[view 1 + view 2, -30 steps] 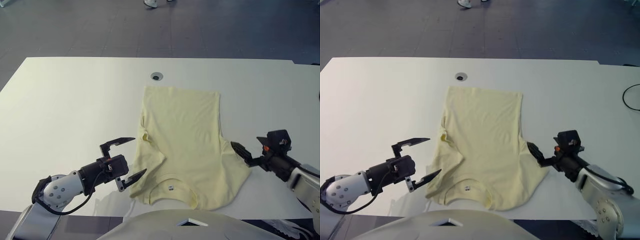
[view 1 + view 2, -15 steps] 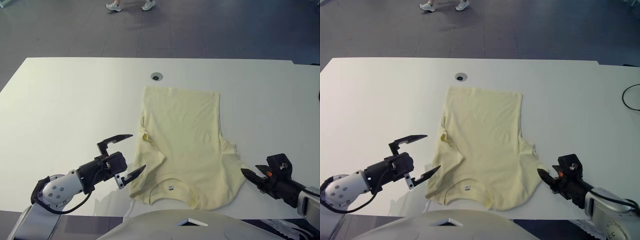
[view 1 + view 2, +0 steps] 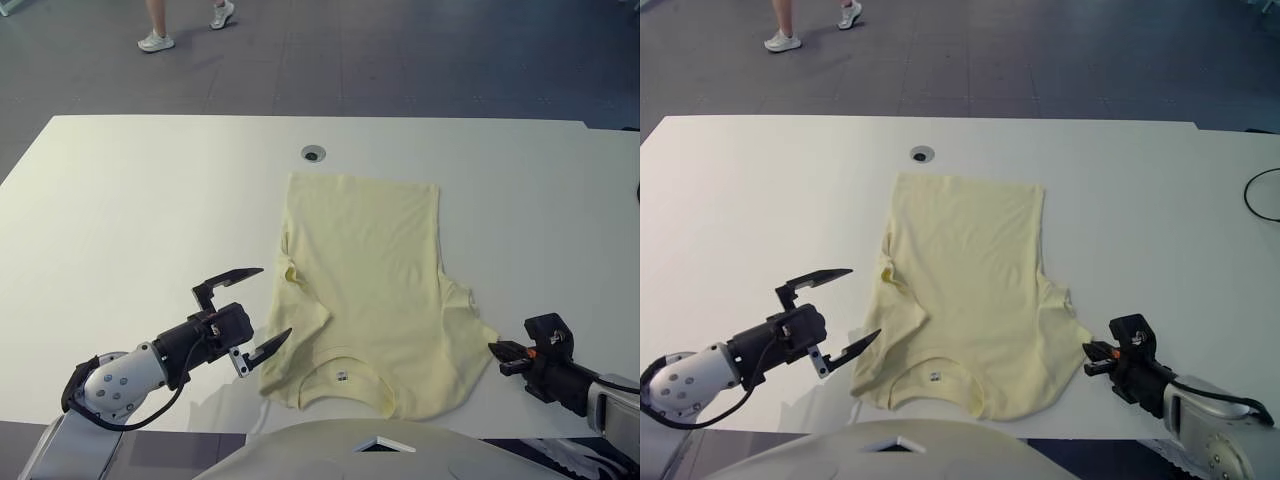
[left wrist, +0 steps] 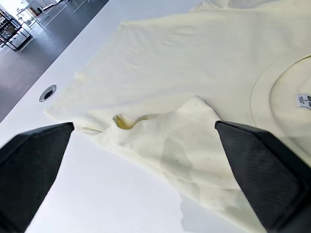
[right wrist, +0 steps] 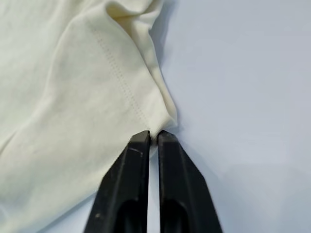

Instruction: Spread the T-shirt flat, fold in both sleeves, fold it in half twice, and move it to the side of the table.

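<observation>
Right gripper (image 5: 153, 135): fingers pressed almost together, tips touching the outer edge of the pale yellow T-shirt's (image 3: 365, 270) right sleeve. Whether cloth is pinched is unclear. Over the last second it dropped back from higher alongside that sleeve and closed. The left gripper (image 3: 276, 301) has stayed wide open beside the tucked left sleeve. Folding in the right sleeve probably comes next.

A white table (image 3: 130, 200) with a round grommet (image 3: 314, 153) stands on a dark grey tiled floor (image 3: 420, 60). A black cable (image 3: 1249, 195) curls at its right edge.
</observation>
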Motion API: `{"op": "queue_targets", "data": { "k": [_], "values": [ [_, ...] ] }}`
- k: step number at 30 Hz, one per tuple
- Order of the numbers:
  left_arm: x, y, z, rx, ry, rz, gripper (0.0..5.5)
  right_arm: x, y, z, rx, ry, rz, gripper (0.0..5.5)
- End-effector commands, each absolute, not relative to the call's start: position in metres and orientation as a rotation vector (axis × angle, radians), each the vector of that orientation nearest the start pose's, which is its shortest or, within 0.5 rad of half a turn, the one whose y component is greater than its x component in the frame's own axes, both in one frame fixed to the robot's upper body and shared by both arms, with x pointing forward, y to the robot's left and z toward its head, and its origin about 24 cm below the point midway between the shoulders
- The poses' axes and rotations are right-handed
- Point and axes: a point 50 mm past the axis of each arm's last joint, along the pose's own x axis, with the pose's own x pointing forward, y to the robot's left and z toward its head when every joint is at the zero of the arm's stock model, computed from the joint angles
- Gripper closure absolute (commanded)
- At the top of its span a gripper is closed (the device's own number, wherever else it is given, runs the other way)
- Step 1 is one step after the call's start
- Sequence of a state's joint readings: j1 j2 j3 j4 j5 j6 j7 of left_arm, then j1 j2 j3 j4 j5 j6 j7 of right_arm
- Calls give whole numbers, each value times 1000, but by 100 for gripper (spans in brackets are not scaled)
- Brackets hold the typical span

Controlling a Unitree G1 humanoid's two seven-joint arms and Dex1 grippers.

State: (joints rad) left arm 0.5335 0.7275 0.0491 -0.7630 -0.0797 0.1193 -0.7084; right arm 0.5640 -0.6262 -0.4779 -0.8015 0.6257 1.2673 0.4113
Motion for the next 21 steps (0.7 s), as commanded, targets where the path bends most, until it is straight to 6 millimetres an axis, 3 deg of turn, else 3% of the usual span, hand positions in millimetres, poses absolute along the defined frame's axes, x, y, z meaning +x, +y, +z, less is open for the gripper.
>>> {"op": "queue_targets", "data": {
  "k": [1,7,16,21],
  "values": [
    [135,179,108,618,137,-926,10,109,-259,77,60,967,234,549],
    [136,179,108,616,133,-926,10,119,-261,85,13,893,223,549],
    [139,179,107,617,133,-925,10,129,-243,116,46,762,381,549],
    [141,178,106,620,131,-928,10,131,-229,123,62,760,501,549]
  ]
}}
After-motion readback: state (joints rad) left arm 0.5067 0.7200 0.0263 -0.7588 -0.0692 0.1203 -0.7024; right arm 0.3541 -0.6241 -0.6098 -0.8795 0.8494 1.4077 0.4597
